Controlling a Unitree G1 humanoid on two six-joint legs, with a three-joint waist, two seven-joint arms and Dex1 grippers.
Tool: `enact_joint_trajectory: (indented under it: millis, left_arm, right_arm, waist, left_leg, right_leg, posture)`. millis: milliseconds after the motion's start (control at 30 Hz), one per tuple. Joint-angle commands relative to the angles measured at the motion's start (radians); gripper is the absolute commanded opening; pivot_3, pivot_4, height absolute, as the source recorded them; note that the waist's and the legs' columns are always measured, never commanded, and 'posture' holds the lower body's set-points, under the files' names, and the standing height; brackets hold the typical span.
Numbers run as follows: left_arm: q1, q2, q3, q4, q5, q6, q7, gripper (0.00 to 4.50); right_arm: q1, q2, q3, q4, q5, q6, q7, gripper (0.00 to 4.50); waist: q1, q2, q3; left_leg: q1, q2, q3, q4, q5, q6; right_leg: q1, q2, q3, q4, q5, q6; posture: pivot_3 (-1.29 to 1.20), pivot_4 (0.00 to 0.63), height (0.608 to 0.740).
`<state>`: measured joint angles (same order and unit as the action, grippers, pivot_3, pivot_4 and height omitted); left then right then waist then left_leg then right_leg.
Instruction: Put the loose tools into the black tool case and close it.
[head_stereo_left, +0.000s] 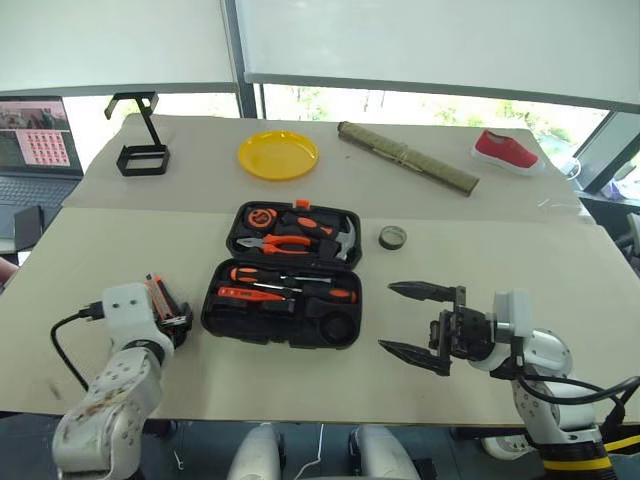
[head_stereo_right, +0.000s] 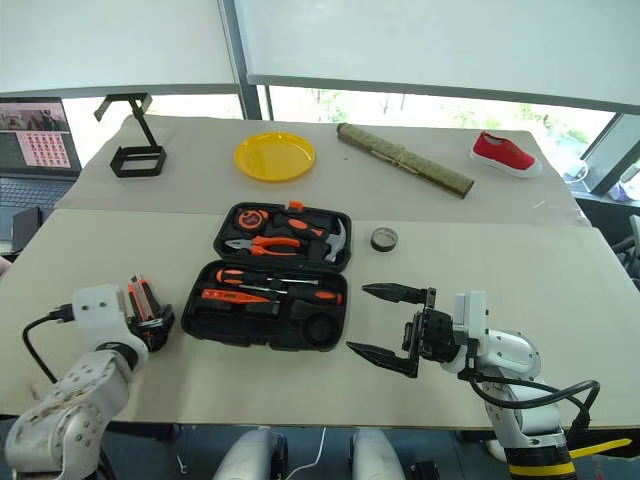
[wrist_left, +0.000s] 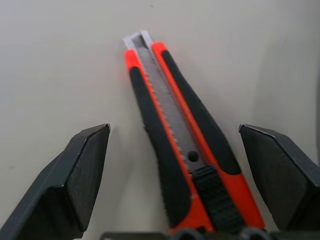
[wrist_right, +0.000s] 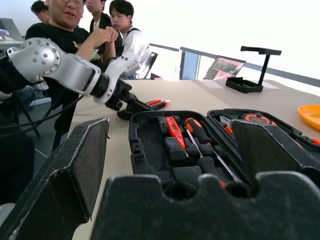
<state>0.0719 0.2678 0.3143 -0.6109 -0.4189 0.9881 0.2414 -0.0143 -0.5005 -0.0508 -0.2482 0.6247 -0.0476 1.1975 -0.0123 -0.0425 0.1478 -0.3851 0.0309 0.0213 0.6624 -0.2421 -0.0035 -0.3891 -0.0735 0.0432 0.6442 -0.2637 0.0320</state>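
From the head views, the orange-and-black utility knife (head_stereo_left: 155, 295) lies on the beige table (head_stereo_left: 480, 385) just left of the open black plastic hinged tool case (head_stereo_left: 285, 262), under the left gripper (head_stereo_left: 172, 322), which is by far the nearer arm. The right gripper (head_stereo_left: 412, 323) hangs spread and empty on the case's other side; the small dark tape roll (head_stereo_left: 392, 237) sits beyond it.

The left wrist view shows the knife (wrist_left: 182, 150) between the parted black fingers (wrist_left: 75, 180), its long axis running straight ahead along them, untouched.

The right wrist view looks across the case (wrist_right: 195, 150) at the left gripper (wrist_right: 131, 106).
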Motion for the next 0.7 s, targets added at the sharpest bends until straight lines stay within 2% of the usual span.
enact_joint_trajectory:
  millis: [33, 100, 167, 200, 233, 333, 467, 533, 600, 700]
  left_arm:
    - [-0.019, -0.021, -0.008, 0.037, 0.030, 0.026, 0.001, 4.45]
    - [-0.025, -0.029, -0.002, 0.053, 0.043, 0.034, 0.000, 3.86]
    - [-0.028, -0.029, 0.007, 0.061, 0.056, 0.038, -0.003, 3.60]
    - [-0.029, -0.031, 0.012, 0.063, 0.061, 0.037, -0.003, 3.09]
    - [-0.029, -0.027, 0.018, 0.066, 0.064, 0.033, -0.010, 2.87]
    - [-0.021, -0.017, 0.079, 0.081, 0.056, -0.008, -0.045, 1.82]
    - [-0.022, 0.011, 0.163, 0.123, 0.026, -0.143, -0.152, 1.78]
    - [-0.051, 0.071, 0.228, 0.163, -0.037, -0.306, -0.328, 1.78]
    - [-0.067, 0.164, 0.243, 0.207, -0.087, -0.390, -0.517, 1.78]
    - [-0.094, 0.345, 0.178, 0.248, -0.174, -0.520, -0.943, 1.78]
  right_arm:
    - [-0.007, 0.008, -0.004, -0.017, -0.002, -0.020, -0.004, 4.50]
    - [-0.009, 0.013, -0.002, -0.014, -0.006, -0.024, -0.005, 4.50]
    - [-0.009, 0.018, -0.003, -0.013, -0.008, -0.026, -0.006, 4.50]
    - [-0.010, 0.020, -0.004, -0.012, -0.009, -0.026, -0.006, 4.50]
    - [-0.008, 0.021, -0.006, -0.013, -0.010, -0.028, -0.006, 4.50]
    - [-0.003, 0.020, -0.012, -0.014, -0.013, -0.032, -0.008, 4.50]
    - [0.003, 0.016, -0.017, -0.017, -0.017, -0.035, -0.013, 4.50]
    - [0.014, 0.011, -0.025, -0.030, -0.016, -0.031, -0.021, 4.50]
    - [0.025, 0.003, -0.032, -0.045, -0.012, -0.024, -0.026, 4.50]
    - [0.050, -0.023, -0.056, -0.070, 0.000, -0.008, -0.038, 4.50]
  waist:
    - [0.001, 0.001, 0.000]
    - [0.003, 0.001, 0.000]
    - [0.002, 0.002, 0.000]
    - [0.001, 0.002, -0.001]
    - [0.001, 0.003, -0.001]
    - [-0.003, 0.003, -0.001]
    - [-0.007, 0.003, -0.001]
    - [-0.004, 0.003, 0.000]
    - [0.000, -0.001, 0.002]
    - [0.013, 0.000, 0.002]
  left_leg:
    - [0.000, 0.000, 0.000, 0.000, 0.000, 0.000]
    - [0.001, -0.001, 0.000, 0.000, 0.000, 0.000]
    - [0.001, -0.001, 0.000, 0.000, 0.000, 0.000]
    - [0.001, -0.001, 0.000, 0.000, 0.000, 0.000]
    - [0.001, -0.001, 0.000, 0.000, 0.000, 0.000]
    - [0.001, -0.001, 0.000, 0.000, 0.000, 0.000]
    - [0.002, 0.001, 0.000, -0.001, 0.000, 0.000]
    - [0.001, 0.001, 0.000, -0.001, 0.000, 0.000]
    - [-0.001, 0.001, 0.001, -0.001, 0.000, -0.001]
    - [-0.003, 0.001, 0.003, -0.001, 0.001, -0.001]
  right_leg:
    - [0.000, 0.000, 0.000, 0.000, 0.000, 0.000]
    - [0.001, 0.000, 0.000, 0.000, 0.000, 0.000]
    - [0.001, 0.000, 0.000, 0.000, 0.000, 0.000]
    - [0.001, 0.000, 0.000, 0.000, 0.000, 0.000]
    - [0.001, 0.000, 0.000, 0.000, 0.000, 0.000]
    - [0.001, 0.000, 0.000, 0.000, 0.000, 0.000]
    - [0.000, 0.002, 0.000, 0.000, 0.000, -0.001]
    - [0.000, 0.002, 0.000, 0.000, 0.000, -0.001]
    - [-0.002, 0.002, -0.001, 0.000, 0.000, -0.002]
    - [-0.003, 0.000, -0.003, -0.001, 0.000, -0.002]
  posture:
    - [0.00, 0.150, 0.740]
    - [0.00, 0.150, 0.740]
    - [0.00, 0.150, 0.740]
    - [0.00, 0.150, 0.740]
    - [0.00, 0.150, 0.740]
    - [0.00, 0.150, 0.740]
    - [0.00, 0.150, 0.740]
    - [0.00, 0.150, 0.740]
    - [0.00, 0.150, 0.740]
    - [0.00, 0.150, 0.740]
